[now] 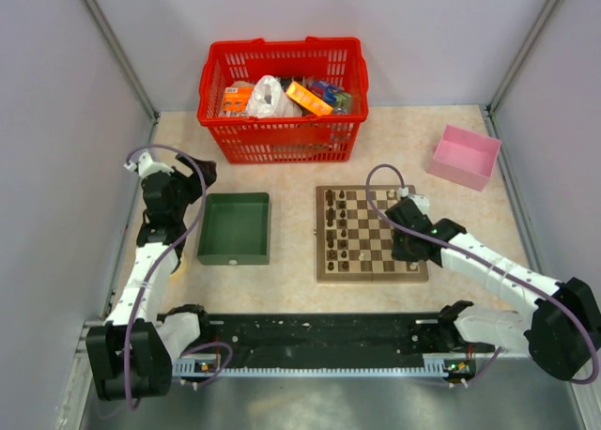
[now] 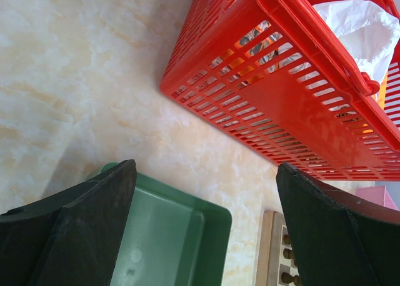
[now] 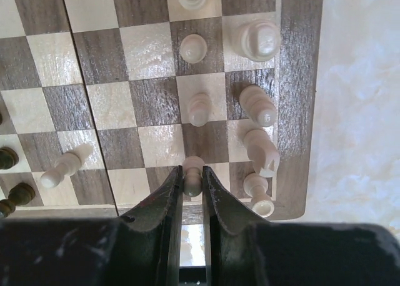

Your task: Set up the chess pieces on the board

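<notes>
Board (image 1: 371, 274) — centre of the tabletop (image 1: 404, 130); dark pieces (image 1: 340, 233) along its 9 o'clock side, pale pieces (image 3: 257, 105) along its 3 o'clock side.
Right claw (image 3: 192, 177) — over the board's 3 o'clock side, nearly closed, pinching one pale pawn (image 3: 193, 165).
Left claw (image 2: 206, 173) — wide apart, holding nothing, above the green tray (image 1: 235, 198) at the board's 9 o'clock.
Red basket (image 1: 282, 141) — 11 o'clock of the board.

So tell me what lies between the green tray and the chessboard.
Nothing: the top view shows only bare tabletop between the green tray and the board.
</notes>
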You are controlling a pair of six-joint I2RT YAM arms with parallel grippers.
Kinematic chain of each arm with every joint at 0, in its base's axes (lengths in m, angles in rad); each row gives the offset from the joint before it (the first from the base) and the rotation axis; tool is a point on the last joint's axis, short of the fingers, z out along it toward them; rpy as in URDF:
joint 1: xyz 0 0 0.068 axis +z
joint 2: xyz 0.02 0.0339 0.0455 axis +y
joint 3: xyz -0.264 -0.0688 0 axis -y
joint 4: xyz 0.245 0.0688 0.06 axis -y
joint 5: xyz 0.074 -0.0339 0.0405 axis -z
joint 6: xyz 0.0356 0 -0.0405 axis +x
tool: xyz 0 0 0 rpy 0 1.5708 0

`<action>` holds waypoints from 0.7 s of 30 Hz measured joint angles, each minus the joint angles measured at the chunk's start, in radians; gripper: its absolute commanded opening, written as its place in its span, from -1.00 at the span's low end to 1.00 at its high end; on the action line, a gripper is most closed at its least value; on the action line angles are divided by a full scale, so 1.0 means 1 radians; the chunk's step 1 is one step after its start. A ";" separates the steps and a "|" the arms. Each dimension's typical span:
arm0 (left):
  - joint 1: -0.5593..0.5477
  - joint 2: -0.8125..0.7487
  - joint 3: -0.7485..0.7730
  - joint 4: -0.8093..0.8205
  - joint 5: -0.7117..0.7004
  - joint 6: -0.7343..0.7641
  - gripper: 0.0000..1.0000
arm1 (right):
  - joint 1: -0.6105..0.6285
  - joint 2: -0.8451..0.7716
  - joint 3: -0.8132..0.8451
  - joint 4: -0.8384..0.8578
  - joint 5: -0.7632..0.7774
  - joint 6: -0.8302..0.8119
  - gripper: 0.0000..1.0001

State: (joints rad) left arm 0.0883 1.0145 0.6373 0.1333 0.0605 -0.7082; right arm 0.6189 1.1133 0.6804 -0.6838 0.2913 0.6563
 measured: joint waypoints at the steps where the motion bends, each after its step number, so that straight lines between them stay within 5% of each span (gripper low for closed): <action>1: 0.000 0.000 0.000 0.000 0.000 0.000 0.97 | -0.003 0.000 0.000 -0.005 0.000 0.001 -0.70; 21: 0.000 0.000 -0.001 0.000 0.000 0.000 0.98 | -0.034 0.021 -0.013 0.016 0.021 -0.001 -0.66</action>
State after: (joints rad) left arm 0.0883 1.0145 0.6365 0.1333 0.0601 -0.7082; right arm 0.5850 1.1339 0.6674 -0.6682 0.3126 0.6552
